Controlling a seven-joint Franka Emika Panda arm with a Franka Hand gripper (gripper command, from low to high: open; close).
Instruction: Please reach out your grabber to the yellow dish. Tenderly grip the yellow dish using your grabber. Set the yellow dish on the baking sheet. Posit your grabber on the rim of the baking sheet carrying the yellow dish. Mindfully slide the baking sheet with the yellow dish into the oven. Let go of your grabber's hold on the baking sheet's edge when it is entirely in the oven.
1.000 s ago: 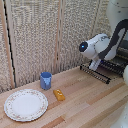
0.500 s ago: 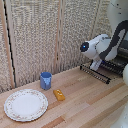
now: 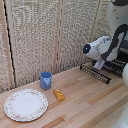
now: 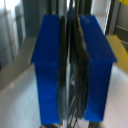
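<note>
Two cameras: one wide and off the arm, one tight on the wrist.
The exterior view looked down across the counter from some way off, toward the screen wall; the wrist view sat right against the claw, whose blue fingers filled it. Both views shared only the claw's spot by the sheet.

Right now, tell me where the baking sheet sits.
The baking sheet lies at the exterior view's right, on the wooden table's far edge, directly under the gripper and well apart from the blue cup.
</note>
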